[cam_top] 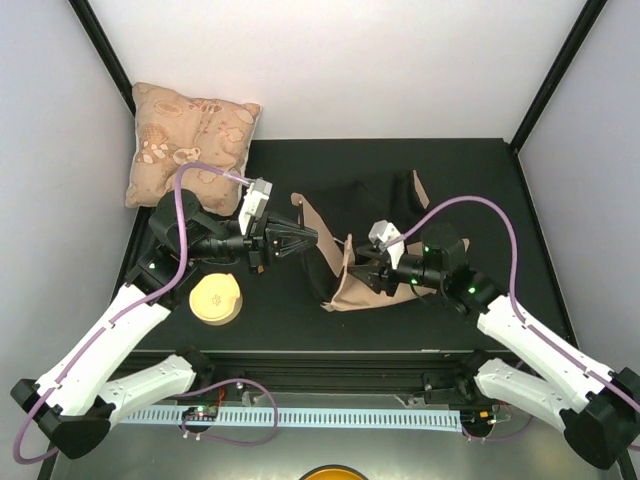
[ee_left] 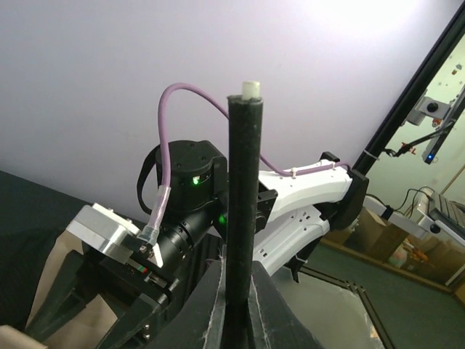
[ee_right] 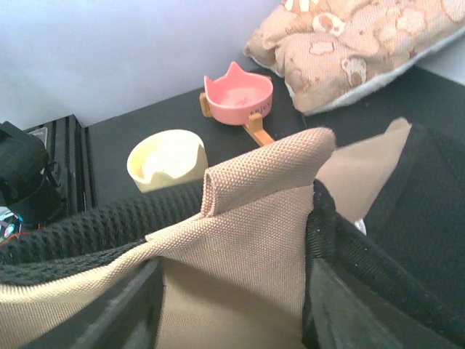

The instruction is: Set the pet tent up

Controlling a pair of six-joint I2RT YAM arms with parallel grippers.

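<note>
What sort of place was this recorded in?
Likely a lab robot cell, not a home: a black table enclosed by white panels and black frame posts, with cardboard boxes beyond it.

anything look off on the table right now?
The pet tent is the odd one: it lies collapsed in a crumpled heap mid-table, tan flaps splayed, not standing. The left tool is shut on a bare pole end, and the right tool is open at its tan fabric. No spill or visible tear.
</note>
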